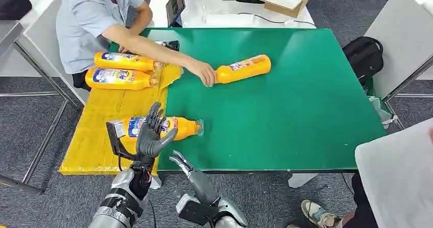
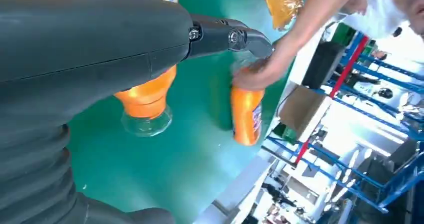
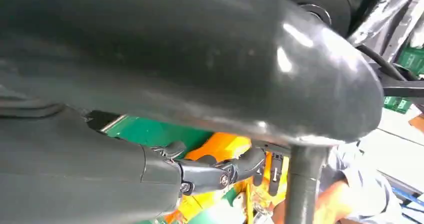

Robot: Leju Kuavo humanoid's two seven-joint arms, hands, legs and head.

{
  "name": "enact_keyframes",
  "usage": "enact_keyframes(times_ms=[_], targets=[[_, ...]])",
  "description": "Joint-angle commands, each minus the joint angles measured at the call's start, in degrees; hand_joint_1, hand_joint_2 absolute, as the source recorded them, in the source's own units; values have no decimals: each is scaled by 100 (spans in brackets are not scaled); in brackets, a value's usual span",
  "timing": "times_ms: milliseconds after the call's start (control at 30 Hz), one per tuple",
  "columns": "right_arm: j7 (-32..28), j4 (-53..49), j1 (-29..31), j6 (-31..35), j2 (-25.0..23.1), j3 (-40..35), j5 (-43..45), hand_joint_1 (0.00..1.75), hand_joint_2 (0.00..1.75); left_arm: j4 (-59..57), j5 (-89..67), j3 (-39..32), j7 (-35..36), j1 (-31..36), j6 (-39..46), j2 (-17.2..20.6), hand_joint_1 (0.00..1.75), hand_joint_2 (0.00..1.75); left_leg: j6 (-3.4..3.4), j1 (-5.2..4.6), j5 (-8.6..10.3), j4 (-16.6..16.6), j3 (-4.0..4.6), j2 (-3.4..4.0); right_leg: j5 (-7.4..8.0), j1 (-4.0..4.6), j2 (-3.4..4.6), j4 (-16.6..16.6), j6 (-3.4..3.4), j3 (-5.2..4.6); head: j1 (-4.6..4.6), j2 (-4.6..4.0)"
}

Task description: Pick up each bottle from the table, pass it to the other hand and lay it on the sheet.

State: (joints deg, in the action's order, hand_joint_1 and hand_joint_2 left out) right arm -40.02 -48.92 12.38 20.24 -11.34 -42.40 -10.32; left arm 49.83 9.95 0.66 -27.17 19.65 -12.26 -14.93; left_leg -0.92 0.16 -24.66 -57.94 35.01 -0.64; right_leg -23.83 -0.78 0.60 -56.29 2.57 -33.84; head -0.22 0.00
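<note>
Crosswise beneath the left hand [image 1: 151, 133], spread and holding nothing, a bottle [image 1: 176, 127] is laid, cap away from the sheet [image 1: 97, 136]; right hand [image 1: 182, 162], fingers extended, also empty.

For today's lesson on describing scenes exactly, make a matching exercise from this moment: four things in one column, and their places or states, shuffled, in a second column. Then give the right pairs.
Column one:
1. person's hand
2. left hand
3. right hand
4. two far bottles

Column two:
A. lying side by side on the yellow sheet
B. low at the near table edge, holding nothing
C. on the neck of the bottle on the green table
D. fingers spread above the near bottle

Pairs: 1-C, 2-D, 3-B, 4-A
</note>
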Motion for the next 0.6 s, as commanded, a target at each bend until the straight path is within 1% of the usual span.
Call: enact_keyframes(times_ms=[33,67,100,133,167,200,233,267,300,333,367,400,433,467,500,567,600], targets=[[2,29,58,302,195,-109,6,0,0,1057,913,-273,-214,-430,583,-88,0,175,2,1,-5,3,-9,9,-3,3,2,6,-6,9,2,0],[2,-74,31,467,237,-111,-45,0,0,1314,1047,-266,-266,-554,728,-89,0,175,3,0,-10,3,-15,13,-7,2,3,6,-7,16,0,0],[2,-251,12,864,372,-169,-266,0,175,1874,1293,-236,-336,-833,951,-79,0,175,2,1,-11,3,-9,18,-5,3,9,5,-7,9,2,0],[2,-417,45,1401,553,-183,-558,0,175,2416,1550,-187,-315,-1098,1039,-53,0,175,1,1,-8,2,1,22,-1,2,13,5,-4,-2,0,0],[2,-432,122,1797,678,48,-873,0,175,3002,1693,-75,-276,-1372,1236,2,0,175,3,2,-15,1,-12,23,-8,4,10,6,-8,12,2,0],[89,-576,130,1976,821,358,-1337,0,175,3349,1727,-17,-311,-1570,1382,50,0,175,2,1,-13,0,-4,23,-6,2,11,5,-6,3,0,0],[312,-861,40,1976,947,838,-2012,0,175,3611,1622,46,-402,-1756,1571,108,0,175,1,-1,-8,1,7,18,-3,0,8,4,-4,-9,0,0],[628,-1117,-47,1976,1096,1432,-2856,0,175,3837,1342,109,-539,-1977,1826,153,0,175,1,0,-15,-3,-1,21,-9,2,9,4,-6,2,-2,0],[760,-1189,-57,1948,1249,1650,-3094,0,175,3947,1198,169,-597,-2118,1918,191,0,175,-1,-5,-9,1,9,12,-6,-3,2,5,-3,-7,0,0],[924,-1295,-82,1976,1389,2019,-3477,0,175,4065,839,302,-791,-2283,2065,243,0,175,-2,-5,-4,3,16,5,-2,-4,-1,7,-1,-12,2,0],[1064,-1281,-66,1976,1538,2373,-3857,0,175,4182,576,456,-927,-2449,2181,281,0,175,-2,-6,-11,2,1,9,-8,-4,0,7,-3,2,0,0],[1038,-1191,-62,1976,1646,2511,-3935,0,175,4250,402,582,-1015,-2548,2297,296,0,175,-4,-11,-5,5,12,4,-4,-8,-3,8,-1,-9,0,0],[1089,-1047,-33,1976,1762,2634,-4088,0,175,4306,85,766,-1171,-2632,2501,351,0,175,-4,-10,-12,3,-1,1,-11,-7,-10,11,-2,8,0,0],[1156,-953,-52,1942,1860,2691,-4150,0,175,4412,-374,936,-1283,-2695,2839,402,0,175,-5,-10,-4,4,13,-10,-5,-7,-16,13,0,-4,0,0],[1142,-943,-90,1927,1925,2733,-4119,0,175,4530,-538,1066,-1283,-2772,3011,397,0,175,-5,-10,-7,2,4,-19,-10,-6,-26,16,-1,9,0,0],[1057,-1002,-159,1926,1915,2732,-4109,0,175,4650,-930,1316,-1283,-2795,3514,510,0,175,-6,-8,-16,0,-12,-36,-19,-4,-37,21,-4,33,4,0],[1099,-1060,-194,1964,1888,2716,-4160,0,175,4505,-1096,1398,-1283,-2763,3684,563,0,175,-5,-8,-8,0,15,-29,-8,-5,-21,18,-2,2,0,0]])
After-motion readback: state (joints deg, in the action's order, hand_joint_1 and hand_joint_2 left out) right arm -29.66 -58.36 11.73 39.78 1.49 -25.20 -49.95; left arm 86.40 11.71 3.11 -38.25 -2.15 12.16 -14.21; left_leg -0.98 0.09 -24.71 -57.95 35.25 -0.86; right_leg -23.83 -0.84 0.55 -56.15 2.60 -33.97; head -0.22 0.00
